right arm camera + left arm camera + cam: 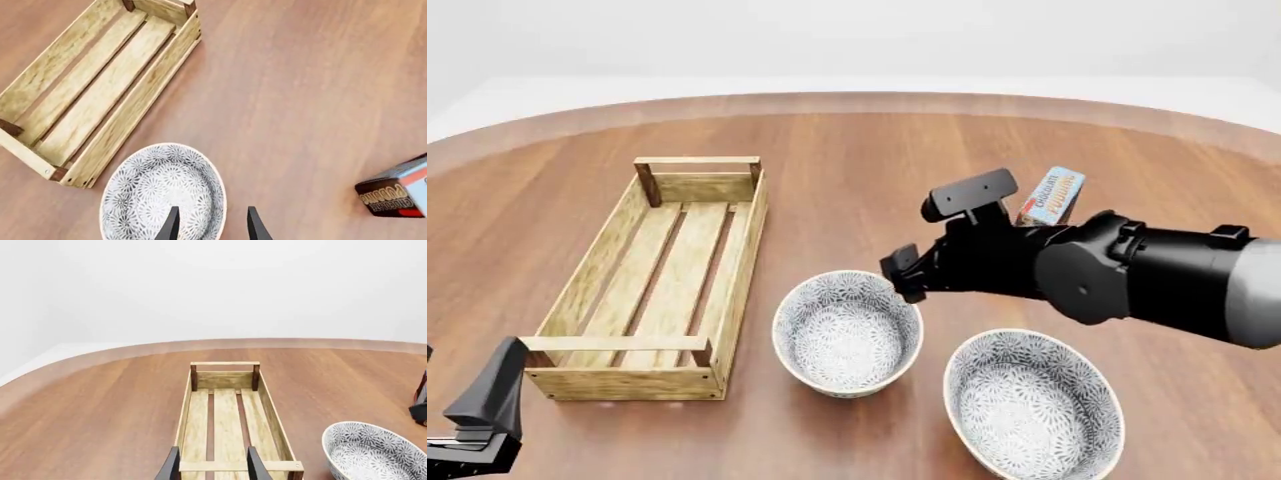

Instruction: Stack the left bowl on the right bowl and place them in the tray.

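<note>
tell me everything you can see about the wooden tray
The tray is a long rectangular crate of light wooden slats with darker corner posts and a raised rail at each end. Its floor has gaps between the slats, and nothing lies in it. It sits flat on the brown table, left of the left bowl, close but apart. Neither gripper touches it.

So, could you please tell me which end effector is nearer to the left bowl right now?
Right. The right end effector hangs over the far rim of the left bowl, fingers open and straddling it. The left end effector sits off by the tray's near end.
</note>
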Motion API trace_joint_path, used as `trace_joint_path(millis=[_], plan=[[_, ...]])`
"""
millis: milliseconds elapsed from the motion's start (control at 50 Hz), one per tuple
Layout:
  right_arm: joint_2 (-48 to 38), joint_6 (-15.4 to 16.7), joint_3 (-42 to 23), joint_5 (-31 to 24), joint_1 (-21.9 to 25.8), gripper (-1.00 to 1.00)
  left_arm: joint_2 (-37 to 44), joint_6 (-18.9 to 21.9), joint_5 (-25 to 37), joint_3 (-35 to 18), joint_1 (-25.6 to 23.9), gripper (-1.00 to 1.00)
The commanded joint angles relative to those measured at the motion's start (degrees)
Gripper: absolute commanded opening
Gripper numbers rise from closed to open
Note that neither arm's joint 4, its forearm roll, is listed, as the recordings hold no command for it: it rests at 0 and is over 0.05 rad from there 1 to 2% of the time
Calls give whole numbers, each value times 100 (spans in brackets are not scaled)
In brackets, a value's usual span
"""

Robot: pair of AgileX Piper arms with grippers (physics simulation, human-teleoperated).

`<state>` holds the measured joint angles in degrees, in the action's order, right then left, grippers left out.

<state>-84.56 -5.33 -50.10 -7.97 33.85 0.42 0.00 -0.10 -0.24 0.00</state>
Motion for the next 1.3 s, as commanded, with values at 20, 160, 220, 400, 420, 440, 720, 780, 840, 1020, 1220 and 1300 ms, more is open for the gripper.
trace_joint_path(millis=[20, 160, 220, 400, 420, 440, 720, 780, 840, 1020, 1220, 1300], plan=[[-566, -95, -145, 101, 57, 100, 0, 0, 0, 0, 0, 100], [-857, -145, -134, 251, -52, 100, 0, 0, 0, 0, 0, 100], [-983, -177, -133, 334, -32, 100, 0, 0, 0, 0, 0, 100], [-1319, -217, -217, 496, -60, 100, 0, 0, 0, 0, 0, 100], [-1356, -243, -216, 532, -62, 100, 0, 0, 0, 0, 0, 100], [-1397, -256, -206, 574, -58, 100, 0, 0, 0, 0, 0, 100], [-1839, -475, 18, 1077, 80, 100, 0, 0, 0, 0, 0, 100], [-1943, -557, 73, 1197, 146, 100, 0, 0, 0, 0, 0, 100], [-2048, -605, 117, 1286, 209, 100, 0, 0, 0, 0, 0, 100], [-2160, -627, 150, 1338, 210, 100, 0, 0, 0, 0, 0, 100], [-2305, -588, 151, 1375, 178, 100, 0, 0, 0, 0, 0, 100], [-2124, -424, 92, 1189, 100, -100, 0, 0, 0, 0, 0, 100]])
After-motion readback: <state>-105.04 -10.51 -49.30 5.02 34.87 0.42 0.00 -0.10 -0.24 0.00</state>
